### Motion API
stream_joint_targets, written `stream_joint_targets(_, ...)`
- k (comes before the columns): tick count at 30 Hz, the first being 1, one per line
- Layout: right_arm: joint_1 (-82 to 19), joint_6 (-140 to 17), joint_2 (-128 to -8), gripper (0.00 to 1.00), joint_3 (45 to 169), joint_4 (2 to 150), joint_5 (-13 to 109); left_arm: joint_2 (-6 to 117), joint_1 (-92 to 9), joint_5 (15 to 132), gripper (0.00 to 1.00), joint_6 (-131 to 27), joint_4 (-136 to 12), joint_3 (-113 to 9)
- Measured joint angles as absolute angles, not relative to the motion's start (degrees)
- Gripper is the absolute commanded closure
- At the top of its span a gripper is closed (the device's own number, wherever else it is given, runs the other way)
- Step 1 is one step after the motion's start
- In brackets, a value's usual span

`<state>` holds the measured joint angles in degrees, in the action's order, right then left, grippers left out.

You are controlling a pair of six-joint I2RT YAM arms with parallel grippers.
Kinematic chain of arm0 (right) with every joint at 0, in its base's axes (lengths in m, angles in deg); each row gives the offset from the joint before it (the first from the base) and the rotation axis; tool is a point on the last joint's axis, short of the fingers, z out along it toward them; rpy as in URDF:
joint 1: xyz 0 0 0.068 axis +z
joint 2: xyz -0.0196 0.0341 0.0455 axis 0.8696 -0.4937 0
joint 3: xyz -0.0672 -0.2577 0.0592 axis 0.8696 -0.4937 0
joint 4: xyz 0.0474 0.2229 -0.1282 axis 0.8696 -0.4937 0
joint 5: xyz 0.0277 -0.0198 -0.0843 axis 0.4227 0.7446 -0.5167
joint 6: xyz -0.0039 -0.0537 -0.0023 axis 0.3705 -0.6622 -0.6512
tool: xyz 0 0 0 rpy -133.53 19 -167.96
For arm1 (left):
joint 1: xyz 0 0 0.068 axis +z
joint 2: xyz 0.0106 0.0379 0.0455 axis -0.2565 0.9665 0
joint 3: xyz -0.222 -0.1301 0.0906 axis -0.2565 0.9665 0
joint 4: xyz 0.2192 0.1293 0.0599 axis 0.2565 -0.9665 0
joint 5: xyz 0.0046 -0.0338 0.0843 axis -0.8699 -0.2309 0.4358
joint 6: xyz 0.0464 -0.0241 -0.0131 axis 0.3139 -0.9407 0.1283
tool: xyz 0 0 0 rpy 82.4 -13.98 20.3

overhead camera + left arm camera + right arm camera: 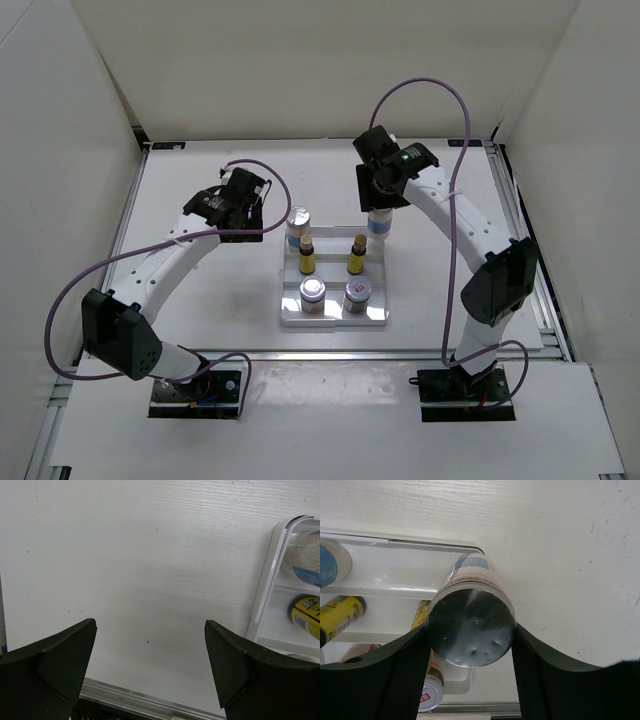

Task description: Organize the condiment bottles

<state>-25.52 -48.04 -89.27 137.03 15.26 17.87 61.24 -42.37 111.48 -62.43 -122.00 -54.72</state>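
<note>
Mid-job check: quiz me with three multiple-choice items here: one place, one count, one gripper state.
1. The yellow bottles stand: A) in the tray's middle row B) outside the tray C) in its front row.
2. How many silver-lidded jars are on the tray? A) one B) three C) four.
3. The right gripper is: A) open, empty B) shut on a white bottle C) out of view.
1A, they stand just behind the jars; 2B, two fill the front row and one stands at the back left; 3B, its fingers press the bottle's sides.
</note>
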Motion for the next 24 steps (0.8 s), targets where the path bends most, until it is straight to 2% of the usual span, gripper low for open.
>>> stream_joint_targets(11, -24.6, -47.9, -94.3, 1.00, 137.0, 19.0, 25.3, 61.2, -42.4, 111.5, 0.00, -62.4, -122.0, -54.7)
stream_joint_targets(12, -24.6, -47.8, -94.5, 0.98, 137.0, 19.3, 25.7, 61.2, -42.4, 111.5, 0.00, -62.4, -122.0, -54.7)
stream_joint_targets(13, -24.5, -47.7, -94.8, 0.89, 137.0, 19.7, 26.0, 61.2, -42.4, 111.5, 0.00, -62.4, -122.0, -54.7)
stream_joint_targets(18, -24.9, -47.1, -96.5, 0.86, 136.6, 20.6, 27.6, 61.2, -42.4, 111.5, 0.00, -62.4, -122.0, -54.7)
stream_joint_targets(20, -25.1, -46.9, -97.2, 0.66, 136.2, 20.8, 27.8, 61.2, -42.4, 111.5, 0.00, -62.4, -122.0, -54.7)
stream_joint_targets(22, -25.2, -46.7, -97.6, 0.43, 135.8, 20.9, 27.8, 61.3, -42.4, 111.5, 0.00, -62.4, -122.0, -54.7)
stream_joint_targets(23, -25.3, -46.6, -97.7, 0.24, 135.7, 20.9, 27.9, 61.2, -42.4, 111.5, 0.00, -62.4, -122.0, -54.7)
stream_joint_targets(24, -25.4, -46.5, -97.7, 0.17, 135.7, 21.1, 27.7, 61.3, -42.4, 111.5, 0.00, -62.4, -122.0, -54.7)
